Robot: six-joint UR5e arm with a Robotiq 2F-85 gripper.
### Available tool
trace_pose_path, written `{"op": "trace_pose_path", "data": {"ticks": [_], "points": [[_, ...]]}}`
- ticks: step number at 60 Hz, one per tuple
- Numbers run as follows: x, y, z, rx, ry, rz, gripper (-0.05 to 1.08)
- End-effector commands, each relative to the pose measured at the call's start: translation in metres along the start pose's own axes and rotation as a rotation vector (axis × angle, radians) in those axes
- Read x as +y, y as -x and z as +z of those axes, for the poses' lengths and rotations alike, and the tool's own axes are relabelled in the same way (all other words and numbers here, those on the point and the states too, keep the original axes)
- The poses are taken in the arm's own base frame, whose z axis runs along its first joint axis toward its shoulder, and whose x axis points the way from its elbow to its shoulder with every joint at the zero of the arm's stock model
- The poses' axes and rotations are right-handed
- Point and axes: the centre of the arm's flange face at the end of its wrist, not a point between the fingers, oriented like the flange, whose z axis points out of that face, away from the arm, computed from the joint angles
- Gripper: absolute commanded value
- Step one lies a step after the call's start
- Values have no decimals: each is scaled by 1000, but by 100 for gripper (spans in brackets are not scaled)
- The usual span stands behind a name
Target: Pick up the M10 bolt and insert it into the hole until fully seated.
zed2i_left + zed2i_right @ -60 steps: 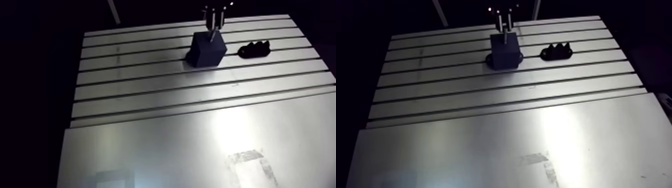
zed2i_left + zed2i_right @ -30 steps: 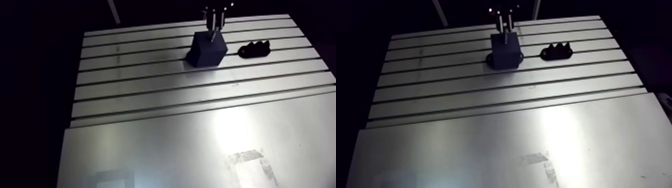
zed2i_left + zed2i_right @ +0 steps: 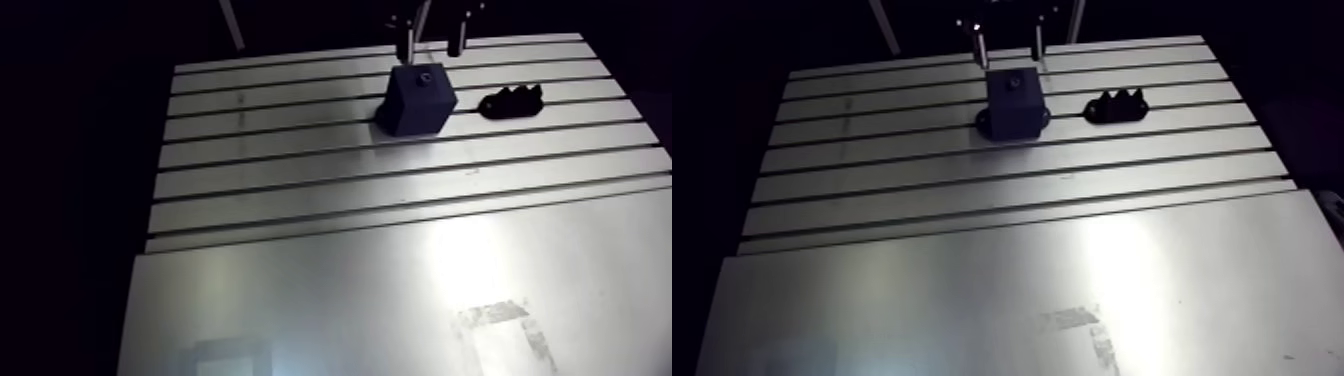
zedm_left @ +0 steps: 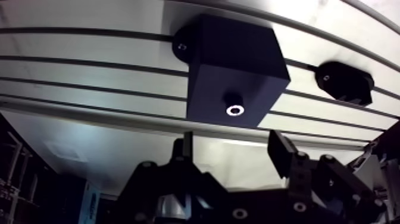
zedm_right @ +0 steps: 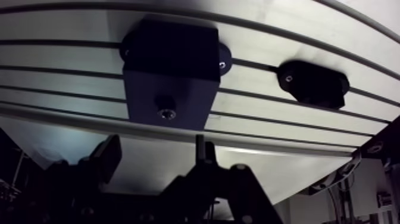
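Since the M10 bolt looks sunk to its head in the hole of the dark block, we find the gripper hanging just above it, both fingers spread wide and gripping nothing. The block stands near the table's far edge, with an empty notched holder beside it. We count one bolt, one block and one holder.

Block stands on the counter. Bolt sits in the hole in the block's upper face. A fixture lies on the counter near the block, to its right in the arm view, not touching it. Pincer hangs above the block, fingers spread, apart from the bolt.
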Motion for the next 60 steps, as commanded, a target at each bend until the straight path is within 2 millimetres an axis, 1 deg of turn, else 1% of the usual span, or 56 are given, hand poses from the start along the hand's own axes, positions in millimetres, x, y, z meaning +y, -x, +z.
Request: {"op": "trace_pose_path", "data": {"ticks": [1, 6, 10, 14, 16, 21, 22, 23, 24, 25, 26, 27, 28, 29, 30, 31, 33, 34, 37, 38, 39, 40, 41, 42, 43, 44, 45, 46, 47, 48, 49, 50, 52, 53, 54, 55, 56, 57, 59, 60], "points": [[0, 2, -5, 9, 3, 1, 0], [0, 4, -9, 18, 5, 2, 0], [0, 9, -20, 41, 6, 4, 0], [-1, 12, -23, 43, 5, 7, 0], [-2, 21, -31, 56, 9, 12, 0], [-5, 31, -37, 64, 8, 15, 0], [-6, 36, -41, 69, 8, 15, 0], [-6, 36, -41, 69, 8, 15, 0], [-7, 42, -45, 72, 9, 16, 0], [-7, 42, -45, 72, 9, 16, 0], [-8, 48, -48, 72, 9, 16, 0], [-8, 48, -48, 72, 9, 16, 0], [-10, 54, -52, 70, 8, 15, 0], [-10, 54, -52, 70, 8, 15, 0], [-11, 61, -57, 75, 10, 16, 0], [-11, 61, -57, 75, 10, 16, 0], [-13, 75, -68, 94, 15, 19, 0], [-13, 75, -68, 94, 15, 19, 0], [-14, 94, -82, 126, 21, 27, 0], [-14, 94, -82, 126, 21, 27, 0], [-15, 102, -88, 141, 25, 31, 0], [-15, 102, -88, 141, 25, 31, 0], [-15, 109, -93, 154, 28, 34, 0], [-15, 109, -93, 154, 28, 34, 0], [-17, 117, -98, 168, 32, 36, 0], [-17, 117, -98, 168, 32, 36, 0], [-17, 124, -102, 179, 35, 40, 0], [-17, 124, -102, 179, 35, 40, 0], [-17, 131, -106, 192, 36, 45, 0], [-17, 131, -106, 192, 36, 45, 0], [-18, 138, -110, 207, 40, 48, 0], [-18, 138, -110, 207, 40, 48, 0], [-19, 152, -117, 232, 45, 59, 0], [-19, 152, -117, 232, 45, 59, 0], [-19, 159, -120, 247, 45, 73, 0], [-19, 159, -120, 247, 45, 73, 0], [-18, 165, -123, 261, 44, 92, 0], [-18, 165, -123, 261, 44, 92, 0], [-13, 178, -129, 297, 45, 128, 0], [-13, 178, -129, 297, 45, 128, 0]]}}
